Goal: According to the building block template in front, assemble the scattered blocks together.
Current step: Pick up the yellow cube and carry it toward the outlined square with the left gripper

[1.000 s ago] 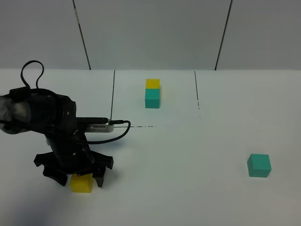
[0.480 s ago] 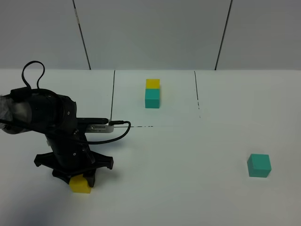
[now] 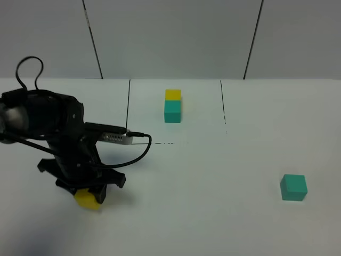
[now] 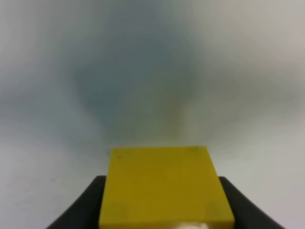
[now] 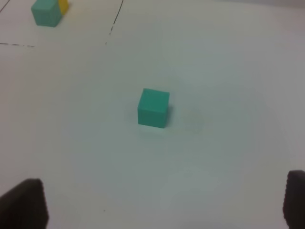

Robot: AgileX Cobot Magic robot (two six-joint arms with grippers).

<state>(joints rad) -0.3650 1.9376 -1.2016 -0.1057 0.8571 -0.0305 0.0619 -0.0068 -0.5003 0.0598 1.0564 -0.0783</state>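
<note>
left hand is clamped on the loose yellow cube, at about 8 o'clock on the bench in the high view. left wrist view: the cube fills the space between the two dark fingers, one on each side face, top face clear. from the high camera the cube looks tilted in the grip. can't tell if it's off the bench or touching it. the arm body hangs right over it, and a black cable loops off toward 3 o'clock.

right hand is out of the high view. its wrist view shows just two fingertips, spread wide, with only bare bench between them.

teal cube sits flat at about 4 o'clock, alone, well apart from the yellow cube. in the right wrist view it lies ahead of the hand, not touched by either finger.

12 o'clock: template, with a yellow block at the far end and a teal one at the near end, touching, in line. thin black lines run along either side, with a broken one across the near side. both loose cubes are outside those lines, well apart from the template.
</note>
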